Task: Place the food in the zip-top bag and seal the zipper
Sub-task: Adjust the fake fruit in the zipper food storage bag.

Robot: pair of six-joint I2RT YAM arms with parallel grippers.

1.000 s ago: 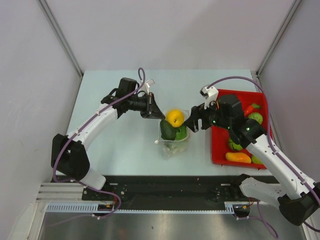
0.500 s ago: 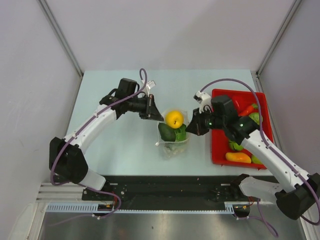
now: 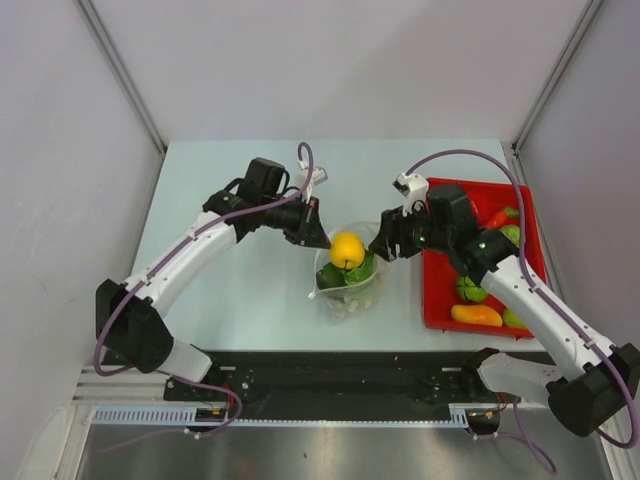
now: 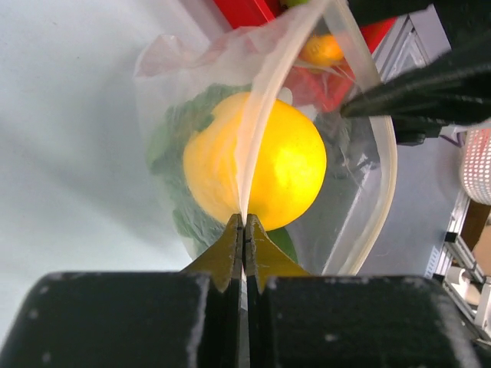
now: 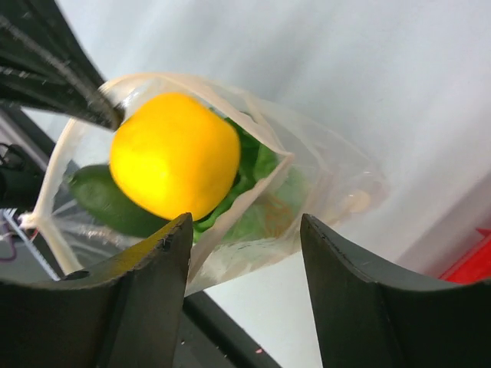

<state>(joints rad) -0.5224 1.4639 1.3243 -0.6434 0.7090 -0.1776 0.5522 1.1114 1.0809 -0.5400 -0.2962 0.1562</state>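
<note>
The clear zip-top bag (image 3: 352,287) lies mid-table with its mouth held open. A round yellow-orange fruit (image 3: 347,249) sits in the mouth on leafy green lettuce (image 3: 340,274). It also shows in the left wrist view (image 4: 265,165) and the right wrist view (image 5: 175,156). My left gripper (image 3: 318,238) is shut on the bag's rim with the pale zipper strip (image 4: 253,107). My right gripper (image 3: 385,246) is open at the bag's right rim, its fingers (image 5: 149,268) astride the bag's edge (image 5: 245,192).
A flat red tray (image 3: 434,290) at the right holds more toy food: an orange piece (image 3: 476,315), green pieces (image 3: 512,236) and a red-orange one (image 3: 497,220). The black rail runs along the near table edge.
Both grippers moved only slightly. The left gripper pulled the rim toward the fruit, and the bag mouth now stands open and rounder around the yellow fruit.
</note>
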